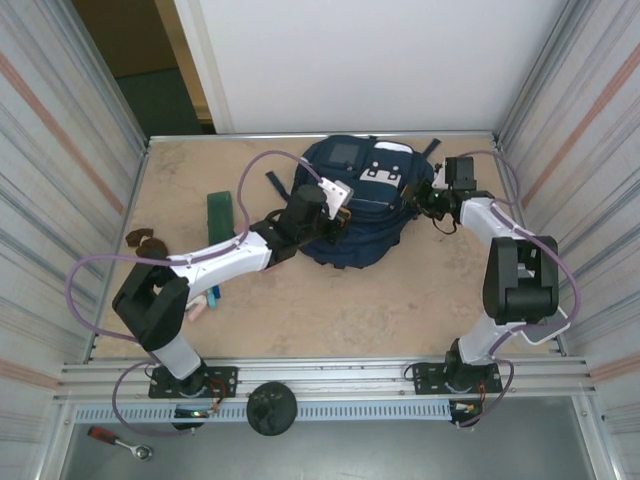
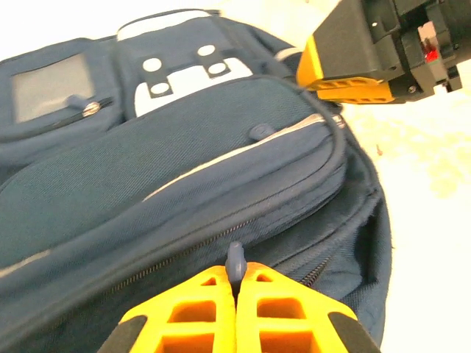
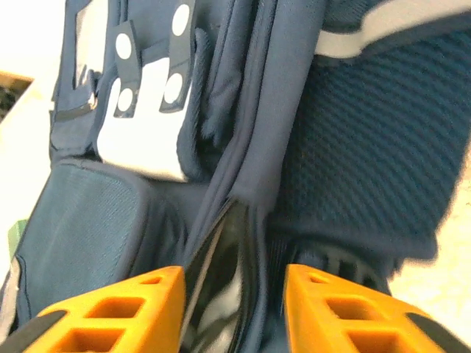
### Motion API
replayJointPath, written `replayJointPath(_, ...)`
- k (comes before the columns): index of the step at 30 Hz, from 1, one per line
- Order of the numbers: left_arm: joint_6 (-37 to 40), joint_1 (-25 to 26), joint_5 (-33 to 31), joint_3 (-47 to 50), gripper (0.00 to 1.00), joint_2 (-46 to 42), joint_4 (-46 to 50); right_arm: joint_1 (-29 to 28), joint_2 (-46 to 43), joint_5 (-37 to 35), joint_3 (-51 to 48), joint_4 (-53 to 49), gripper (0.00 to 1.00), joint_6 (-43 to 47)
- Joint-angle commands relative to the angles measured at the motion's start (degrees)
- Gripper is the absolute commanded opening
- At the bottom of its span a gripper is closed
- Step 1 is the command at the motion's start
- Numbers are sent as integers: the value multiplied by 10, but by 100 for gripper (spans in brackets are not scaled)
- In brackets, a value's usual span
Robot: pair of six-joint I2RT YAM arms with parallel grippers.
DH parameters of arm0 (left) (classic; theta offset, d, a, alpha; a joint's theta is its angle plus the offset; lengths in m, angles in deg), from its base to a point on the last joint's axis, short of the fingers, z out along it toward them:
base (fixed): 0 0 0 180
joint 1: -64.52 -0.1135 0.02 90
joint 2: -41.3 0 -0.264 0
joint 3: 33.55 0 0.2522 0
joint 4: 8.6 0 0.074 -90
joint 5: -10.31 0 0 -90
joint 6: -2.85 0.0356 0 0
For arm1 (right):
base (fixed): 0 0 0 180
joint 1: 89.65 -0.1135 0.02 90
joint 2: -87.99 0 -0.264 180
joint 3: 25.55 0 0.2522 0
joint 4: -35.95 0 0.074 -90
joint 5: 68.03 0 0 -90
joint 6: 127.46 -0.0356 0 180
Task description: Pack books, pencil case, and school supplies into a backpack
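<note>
The right gripper hangs close over the backpack, its two orange fingers standing apart at the bottom edge. Between them runs a navy fabric seam beside a dark, shiny gap; whether either finger touches the cloth cannot be told. Left of the seam sits a white patch crossed by navy straps with white dots. Right of it lies dark mesh padding under a white stripe. Pale table shows at the left.
</note>
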Motion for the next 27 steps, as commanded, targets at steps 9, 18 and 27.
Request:
replayJointPath(9, -12, 18, 21, -17, 0, 11, -30, -34, -268, 35, -236, 4, 76, -58)
replayJointPath(18, -3, 32, 17, -24, 0, 22, -24, -137, -248, -23, -292, 151, 78, -143)
replayJointPath(27, 5, 32, 5, 0, 0, 5, -25, -126, -199, -78, -294, 162, 27, -110)
